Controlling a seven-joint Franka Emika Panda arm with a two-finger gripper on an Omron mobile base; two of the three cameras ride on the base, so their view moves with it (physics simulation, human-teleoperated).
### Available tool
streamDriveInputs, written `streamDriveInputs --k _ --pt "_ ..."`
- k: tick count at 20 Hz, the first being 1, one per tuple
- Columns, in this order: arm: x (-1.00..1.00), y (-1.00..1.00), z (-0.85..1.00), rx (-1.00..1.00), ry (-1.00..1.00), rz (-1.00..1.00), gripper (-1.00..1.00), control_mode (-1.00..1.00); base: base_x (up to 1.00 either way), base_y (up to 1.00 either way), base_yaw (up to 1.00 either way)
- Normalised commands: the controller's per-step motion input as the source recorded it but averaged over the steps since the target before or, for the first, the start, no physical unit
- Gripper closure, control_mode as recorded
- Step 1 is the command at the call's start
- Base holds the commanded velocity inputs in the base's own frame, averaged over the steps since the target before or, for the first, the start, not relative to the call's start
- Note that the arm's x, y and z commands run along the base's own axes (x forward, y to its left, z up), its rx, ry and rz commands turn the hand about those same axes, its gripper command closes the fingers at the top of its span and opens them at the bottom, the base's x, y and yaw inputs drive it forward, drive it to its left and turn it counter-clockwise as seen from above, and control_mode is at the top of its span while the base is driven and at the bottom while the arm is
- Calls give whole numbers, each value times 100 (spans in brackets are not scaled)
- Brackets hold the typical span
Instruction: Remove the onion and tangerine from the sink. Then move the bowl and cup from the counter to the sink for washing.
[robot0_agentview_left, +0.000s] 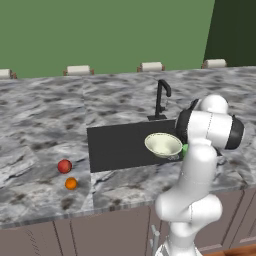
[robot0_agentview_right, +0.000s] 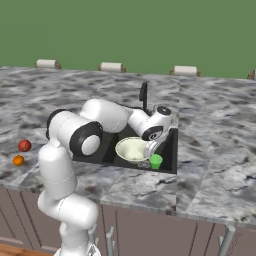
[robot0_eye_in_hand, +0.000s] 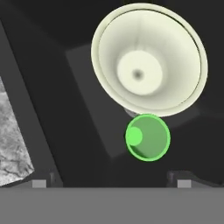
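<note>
pincer (robot0_eye_in_hand: 112, 183) wide open, holds nothing, tips either side of view bottom | small bright green cup (robot0_eye_in_hand: 148, 137) straight below/ahead, upright in black sunken sink (robot0_eye_in_hand: 78, 131), touching wide pale cream bowl (robot0_eye_in_hand: 148, 61) | judged: cup released, only retreat left

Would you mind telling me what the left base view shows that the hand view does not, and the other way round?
Left base view alone: the onion and tangerine resting apart on the counter left of the sink, plus the faucet.

Hand view alone: a look straight down into the cup's open mouth and the bowl's inside, with the open fingers at the bottom.

Both: the bowl and the green cup side by side inside the sink.
</note>
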Motion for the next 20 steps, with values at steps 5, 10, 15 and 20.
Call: streamDriveInputs --k 5,10,15,20 --pt "-31 0 36 0 0 -4 -100 -100 0 0 0" --pt "-32 0 32 0 0 -10 -100 -100 0 0 0" --pt "-36 1 25 0 0 -31 -100 -100 0 0 0" --pt "-38 9 23 0 0 -35 -100 -100 0 0 0"
